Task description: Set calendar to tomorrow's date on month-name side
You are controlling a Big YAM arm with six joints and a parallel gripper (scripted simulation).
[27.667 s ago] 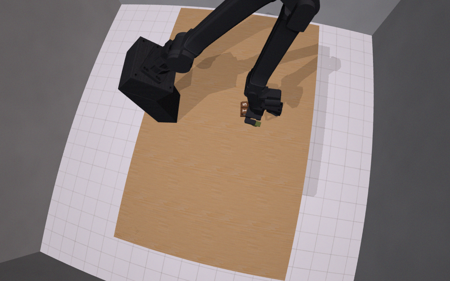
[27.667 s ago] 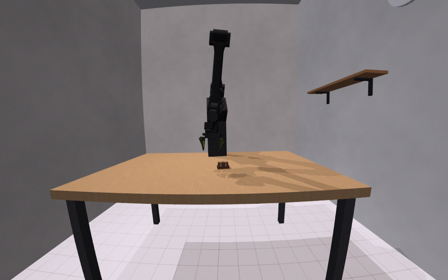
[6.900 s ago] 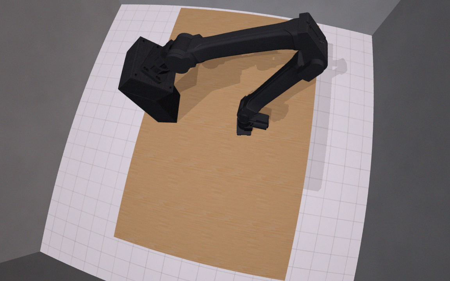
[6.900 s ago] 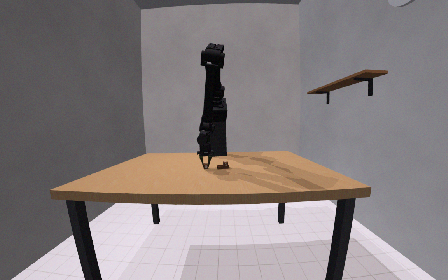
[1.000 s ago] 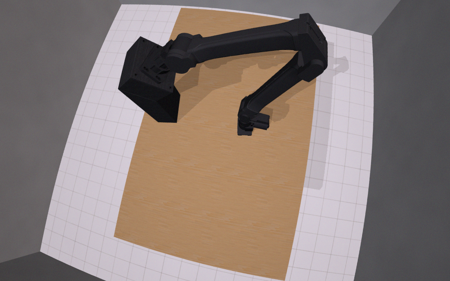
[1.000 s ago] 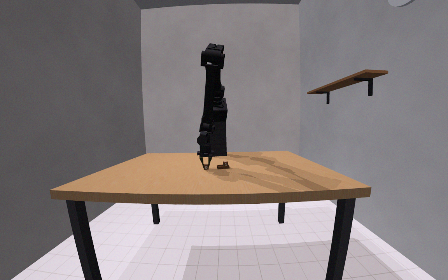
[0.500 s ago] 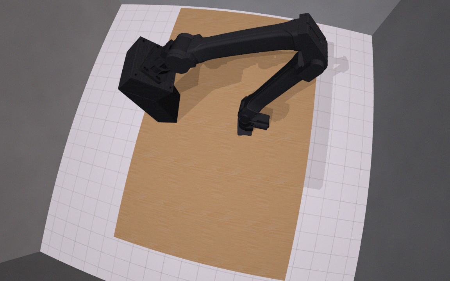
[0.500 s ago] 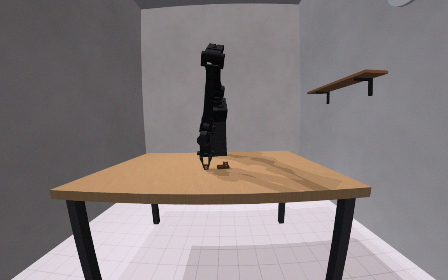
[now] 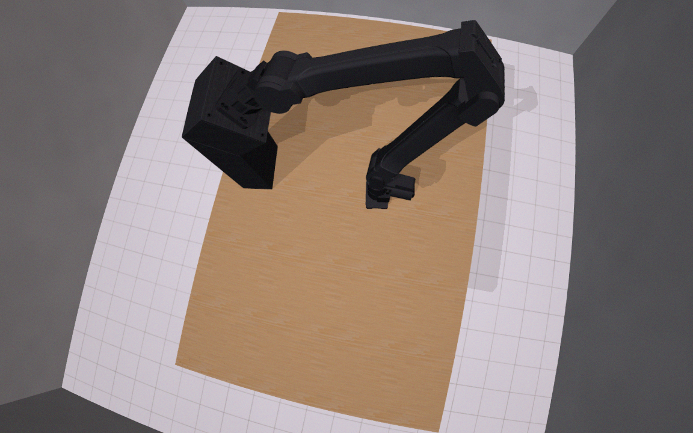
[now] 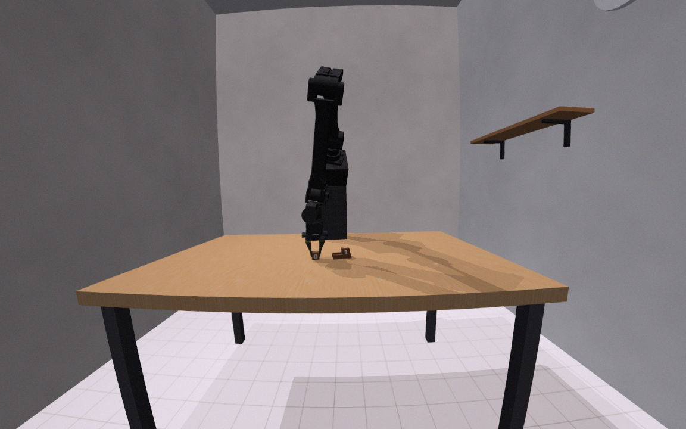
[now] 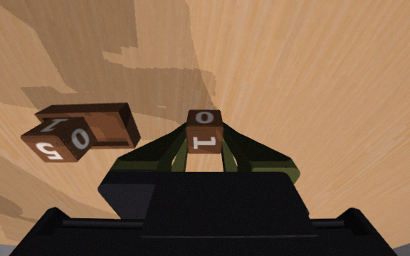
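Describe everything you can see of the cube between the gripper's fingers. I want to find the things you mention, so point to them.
The cube [image 10: 315, 255] [image 11: 204, 131] is small, brown and wood-like, with slightly softened edges and pale digits. A 1 is on its upper face, lying sideways in the wrist view; a 0 is on the side facing the exterior camera. The gripper [image 9: 377, 200] [image 10: 315, 252] [image 11: 204, 128] is shut on it, a finger against each of two opposite sides. It sits outside the tray [image 10: 337, 255] [image 11: 129, 124], apart from it. Whether its underside touches the table [image 9: 338, 269] [image 10: 324, 280] [image 11: 333, 89] is unclear.

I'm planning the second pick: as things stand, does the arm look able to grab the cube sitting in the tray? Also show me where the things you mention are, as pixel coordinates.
Probably not: the tool [image 9: 377, 201] [image 10: 315, 255] [image 11: 204, 128] is shut on the other cube [image 10: 315, 256] [image 11: 204, 136] and would have to release it first. Otherwise, the cube in the tray [image 10: 345, 255] [image 11: 60, 140] rises above its walls with nothing seen over it.
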